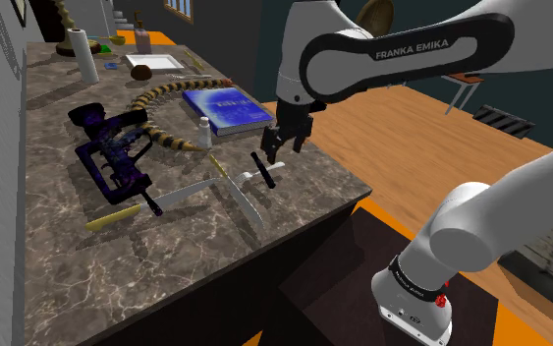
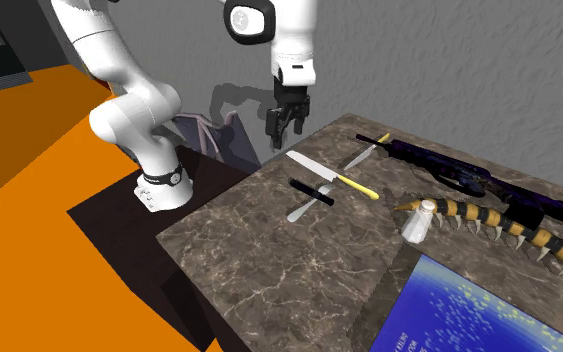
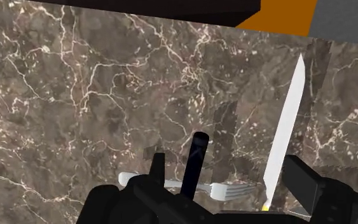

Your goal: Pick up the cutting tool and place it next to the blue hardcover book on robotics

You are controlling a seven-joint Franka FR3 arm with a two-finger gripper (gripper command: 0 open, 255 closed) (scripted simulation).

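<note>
Gripper: the all-black two-finger gripper (image 1: pixel 286 143) (image 2: pixel 287 120) (image 3: pixel 228 164) is seen pointed downward above the counter's edge nearest the stand, touching nothing.
Jaws: released; the fingers (image 3: pixel 159 167) are held apart and nothing is clasped between them.
Cutting tool: a white-bladed knife with a yellow handle (image 1: pixel 245 200) (image 2: pixel 314 168) (image 3: pixel 286 124) is laid flat on the dark brown marbled counter (image 1: pixel 58 285) (image 2: pixel 259 260) (image 3: pixel 75 95). Its tip is turned toward the counter's edge by the gripper, and its blade is seen below one finger, untouched.
Book: a blue hardcover book (image 1: pixel 227 108) (image 2: pixel 489 310) is laid flat farther in on the counter, apart from the knife.
Between knife and book: a small white bottle (image 1: pixel 205 131) (image 2: pixel 421 222) is stood upright between the knife's handle end and the book.
Below the gripper: a short black stick (image 1: pixel 262 165) (image 2: pixel 312 190) (image 3: pixel 193 162) is laid across a white fork (image 1: pixel 277 167) (image 2: pixel 301 210) (image 3: pixel 228 189), just beside the knife.
Second knife: a longer pale-bladed knife with a yellow grip (image 1: pixel 191 192) (image 2: pixel 362 156) is laid on the knife's far side from the gripper.
Striped figure: an orange-and-black striped, spiked curved figure (image 1: pixel 171 93) (image 2: pixel 489 218) is laid near the book.
Gun-shaped object: a purple-and-black gun-shaped object (image 1: pixel 112 152) (image 2: pixel 469 178) is laid beyond the second knife.
</note>
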